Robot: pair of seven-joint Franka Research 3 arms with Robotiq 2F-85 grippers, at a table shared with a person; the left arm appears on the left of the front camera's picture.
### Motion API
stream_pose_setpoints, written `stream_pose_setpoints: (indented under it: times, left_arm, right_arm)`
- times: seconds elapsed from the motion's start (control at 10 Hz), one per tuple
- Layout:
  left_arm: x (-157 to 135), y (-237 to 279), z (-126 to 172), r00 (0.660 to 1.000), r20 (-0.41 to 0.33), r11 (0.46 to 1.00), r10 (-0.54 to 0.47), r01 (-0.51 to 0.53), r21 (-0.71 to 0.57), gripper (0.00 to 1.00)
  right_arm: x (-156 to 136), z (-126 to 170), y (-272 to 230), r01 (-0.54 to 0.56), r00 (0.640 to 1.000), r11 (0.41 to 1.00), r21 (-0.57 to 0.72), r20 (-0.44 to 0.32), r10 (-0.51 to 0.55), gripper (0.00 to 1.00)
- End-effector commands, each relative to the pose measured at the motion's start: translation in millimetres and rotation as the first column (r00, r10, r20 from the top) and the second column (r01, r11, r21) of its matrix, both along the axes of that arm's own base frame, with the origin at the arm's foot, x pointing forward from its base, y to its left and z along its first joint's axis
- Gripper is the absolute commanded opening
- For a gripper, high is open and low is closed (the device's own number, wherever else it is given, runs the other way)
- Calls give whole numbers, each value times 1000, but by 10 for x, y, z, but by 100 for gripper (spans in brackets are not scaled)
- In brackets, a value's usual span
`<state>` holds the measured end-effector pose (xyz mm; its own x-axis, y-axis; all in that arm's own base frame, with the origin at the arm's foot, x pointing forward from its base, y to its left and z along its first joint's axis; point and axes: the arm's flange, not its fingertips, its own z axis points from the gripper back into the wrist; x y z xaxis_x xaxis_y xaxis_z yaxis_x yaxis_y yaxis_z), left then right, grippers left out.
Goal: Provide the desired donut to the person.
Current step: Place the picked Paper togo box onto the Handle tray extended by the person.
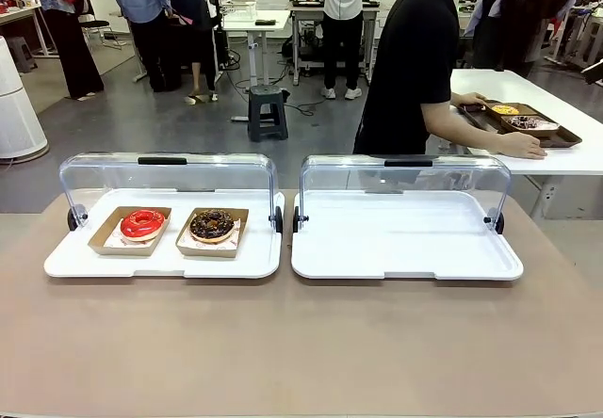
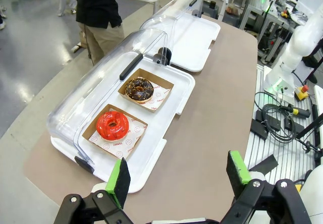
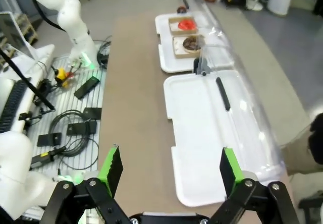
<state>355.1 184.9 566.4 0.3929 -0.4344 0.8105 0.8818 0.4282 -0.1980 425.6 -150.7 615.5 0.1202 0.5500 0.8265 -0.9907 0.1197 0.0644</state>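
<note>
Both jaws gape empty in wrist views; front view shows the person (image 1: 415,60) turned aside.

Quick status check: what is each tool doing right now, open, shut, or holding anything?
Left tool: open, holding nothing, above the table near the red donut.
Right tool: open, holding nothing, high above the table, off to the side of the empty white tray.

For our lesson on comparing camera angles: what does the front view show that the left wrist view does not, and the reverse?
Front view alone: the brown tray of donuts under the person's hand on the white table behind.

Left wrist view alone: the left gripper, open, above the table's near edge.

Both: the red donut and chocolate donut in paper boats on the left white tray, and the bare right white tray.
</note>
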Motion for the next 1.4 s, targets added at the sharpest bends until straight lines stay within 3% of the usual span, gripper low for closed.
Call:
stream_pose_setpoints:
  times: [0.0,1.3]
  left_arm:
    - [-9,-6,8,1000,9,1000,-4,4,-14,100]
    - [-9,-6,8,1000,9,1000,-4,4,-14,100]
  right_arm:
    - [-69,-81,-66,-42,999,998,51,-23,43,100]
    - [-69,-81,-66,-42,999,998,51,-23,43,100]
